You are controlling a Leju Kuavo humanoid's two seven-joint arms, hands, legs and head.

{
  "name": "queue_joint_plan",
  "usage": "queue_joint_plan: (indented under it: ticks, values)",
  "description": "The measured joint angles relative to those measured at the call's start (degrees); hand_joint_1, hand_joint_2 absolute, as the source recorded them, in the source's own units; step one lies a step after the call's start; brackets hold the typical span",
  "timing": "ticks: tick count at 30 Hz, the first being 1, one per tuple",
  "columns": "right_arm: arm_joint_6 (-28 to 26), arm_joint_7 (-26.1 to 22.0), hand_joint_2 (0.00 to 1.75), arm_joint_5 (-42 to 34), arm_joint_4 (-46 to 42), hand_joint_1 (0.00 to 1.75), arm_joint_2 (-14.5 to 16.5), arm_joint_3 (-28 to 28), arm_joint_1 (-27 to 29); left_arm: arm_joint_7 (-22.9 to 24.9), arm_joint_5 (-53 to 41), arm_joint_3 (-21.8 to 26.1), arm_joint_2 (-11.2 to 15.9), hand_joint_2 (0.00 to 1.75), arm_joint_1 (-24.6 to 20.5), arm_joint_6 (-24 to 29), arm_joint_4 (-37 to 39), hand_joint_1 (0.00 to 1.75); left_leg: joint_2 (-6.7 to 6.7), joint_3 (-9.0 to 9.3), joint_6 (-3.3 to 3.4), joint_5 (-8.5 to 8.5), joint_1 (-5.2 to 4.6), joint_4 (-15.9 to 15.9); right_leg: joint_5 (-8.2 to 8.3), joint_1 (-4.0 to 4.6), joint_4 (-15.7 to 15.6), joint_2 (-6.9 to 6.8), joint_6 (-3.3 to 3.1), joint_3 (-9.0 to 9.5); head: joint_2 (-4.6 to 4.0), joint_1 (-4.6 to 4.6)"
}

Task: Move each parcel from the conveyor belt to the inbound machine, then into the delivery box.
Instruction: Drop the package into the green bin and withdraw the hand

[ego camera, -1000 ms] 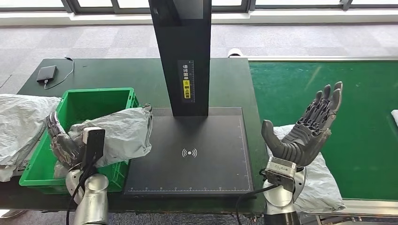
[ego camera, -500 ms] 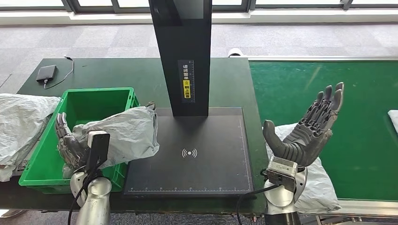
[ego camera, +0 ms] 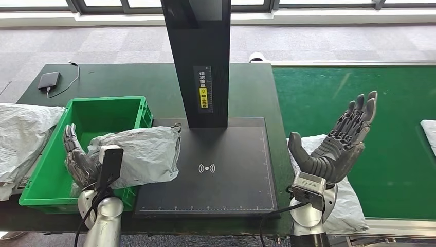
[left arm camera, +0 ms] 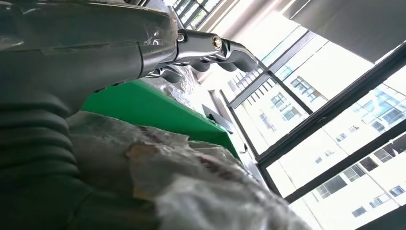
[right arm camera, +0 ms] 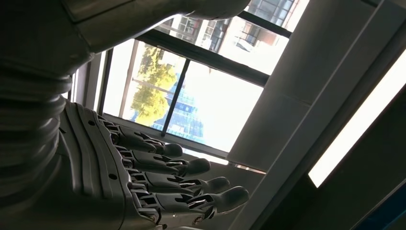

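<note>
A grey plastic parcel (ego camera: 138,156) lies half over the right wall of a green crate (ego camera: 46,177) and half on the black scanner plate (ego camera: 221,170) of the inbound machine. The robot's left hand (ego camera: 77,162) is pressed against the parcel's crate-side end; its fingers are open and in view, not closed around the bag. The likely step is getting this parcel out of the crate and fully onto the plate. To do it well, the hand should lift the bag's sagging end clear of the crate wall before pulling, so the soft plastic does not snag on the rim.

The parcel is a crumpled, limp mailer bag, pale grey and wrinkled.

The right hand (ego camera: 337,139) hovers palm up, fingers spread, holding nothing, above another pale bag (ego camera: 349,203) at the edge of the green belt (ego camera: 360,92).
</note>
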Motion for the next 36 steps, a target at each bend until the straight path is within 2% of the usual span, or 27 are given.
queue_joint_plan:
  ticks: [7,11,18,24,36]
  values:
    - [0.0,0.0,1.75,0.0,0.0,0.0,0.0,-0.1,0.0,-0.2,-1.5,0.2,0.2,1.75,0.8,0.2,-2.3,0.0,0.02,-0.07,-0.02,-0.01,0.02,0.0,0.0,0.02,0.0,0.04,0.0,-0.07,-0.01,0.0]
    - [0.0,0.0,1.75,-0.2,0.0,0.0,0.0,-0.1,0.0,0.5,-5.1,0.7,0.3,1.75,1.6,0.2,-6.3,0.0,0.04,-0.1,-0.03,-0.02,0.03,0.0,-0.01,0.04,0.0,0.09,-0.01,-0.12,0.01,0.01]
    - [0.0,0.0,1.75,-0.4,0.0,0.0,0.0,-0.1,0.0,7.9,-19.3,0.9,0.4,1.75,2.2,0.2,-18.2,0.0,0.07,-0.15,-0.04,-0.03,0.03,0.0,-0.02,0.04,0.0,0.13,-0.03,-0.24,0.01,-0.01]
    - [0.0,0.0,1.75,-0.4,0.3,0.0,0.0,-0.1,0.0,11.2,-26.1,-0.2,0.4,1.75,1.6,0.2,-21.9,0.0,0.11,-0.15,-0.04,-0.03,0.03,0.0,-0.01,0.04,0.0,0.19,-0.03,-0.26,0.0,0.0]
    - [0.0,0.0,1.75,-0.4,0.7,0.0,0.0,-0.3,0.0,8.8,-20.3,0.2,0.4,1.75,1.3,0.2,-21.9,0.0,0.12,-0.17,-0.05,-0.04,0.03,0.0,-0.01,0.04,0.0,0.22,-0.03,-0.28,0.01,0.0]
